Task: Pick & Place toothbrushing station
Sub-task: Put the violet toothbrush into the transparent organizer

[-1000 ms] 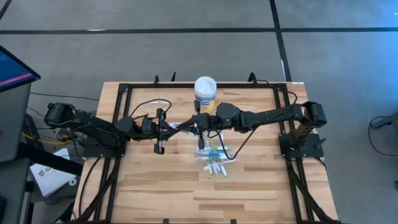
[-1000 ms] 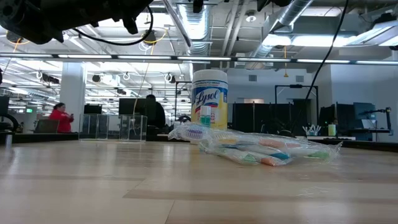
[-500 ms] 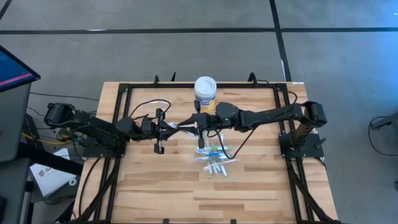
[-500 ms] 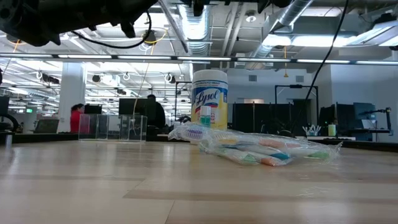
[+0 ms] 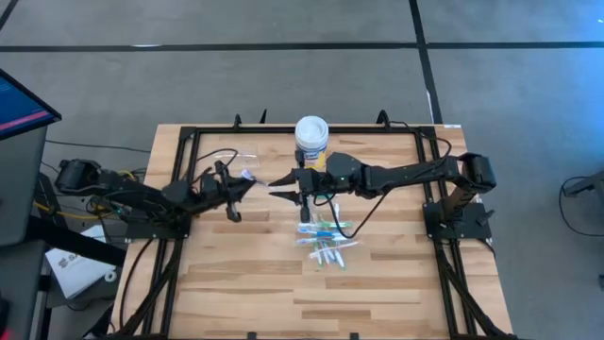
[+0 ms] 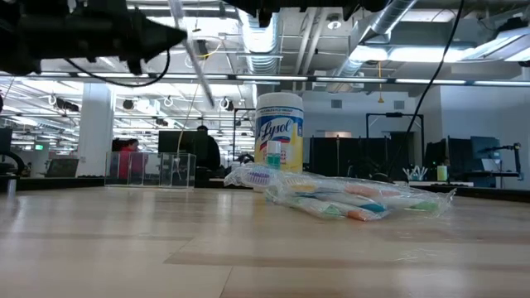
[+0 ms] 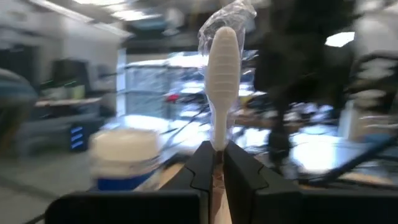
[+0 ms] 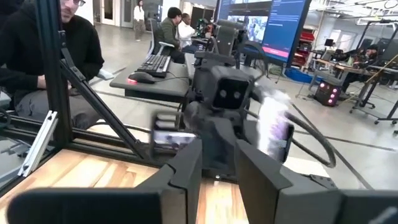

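My left gripper (image 5: 238, 186) is left of the table's middle, above the table, shut on a white toothbrush in a clear wrapper (image 7: 222, 68). In the low view the toothbrush (image 6: 199, 66) slants across the gripper's tip. My right gripper (image 5: 276, 190) is open and empty at the table's middle, pointing at the left gripper. A heap of wrapped toothbrushes lies flat on the table near the right gripper; it also shows in the low view (image 6: 348, 200). My left gripper pinches the toothbrush's handle (image 7: 217, 155) between its two fingers (image 7: 241, 171). The white end in its wrapper sticks out past the fingertips. The toothbrush is lifted clear of the table and slants in the hold.
A round tub with a white lid and a yellow label (image 5: 311, 138) stands at the far middle, just behind the right gripper. A clear plastic thing (image 5: 229, 156) lies at the far left. A black frame (image 5: 189, 142) runs along the table's edges. The near half is bare wood.
The two grippers stood tip to tip at the table's middle. My left gripper has drawn back toward the table's left edge with the wrapped toothbrush. My right gripper has stayed near the middle, and its fingers now show apart.
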